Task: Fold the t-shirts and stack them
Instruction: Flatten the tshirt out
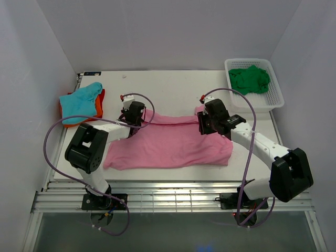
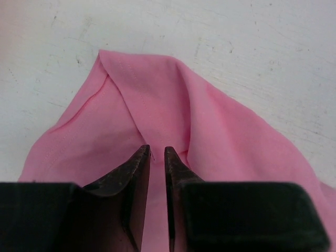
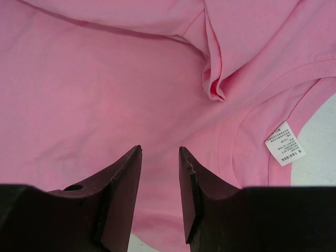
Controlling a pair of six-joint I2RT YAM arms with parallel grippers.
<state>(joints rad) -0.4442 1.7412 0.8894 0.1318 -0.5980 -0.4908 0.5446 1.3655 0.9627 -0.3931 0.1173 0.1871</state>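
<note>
The large pink t-shirt (image 1: pixel 168 147) lies spread across the middle of the table, its far edge folded over. My left gripper (image 1: pixel 137 123) is at its far left corner. In the left wrist view the jaws (image 2: pixel 157 149) stand a narrow gap apart, tips down on a raised fold of pink cloth (image 2: pixel 157 100). My right gripper (image 1: pixel 203 126) hangs over the shirt's far right end near the collar. There its jaws (image 3: pixel 160 149) are open above flat pink cloth (image 3: pixel 94 89), with nothing between them. A teal t-shirt (image 1: pixel 81 98) lies on an orange one (image 1: pixel 98 107) at far left. A dark green one (image 1: pixel 249 80) is in the basket.
The white mesh basket (image 1: pixel 276 94) stands at the far right corner. A white size label (image 3: pixel 284 143) shows inside the pink collar. White walls close in on three sides. The table's front edge runs just ahead of both arm bases.
</note>
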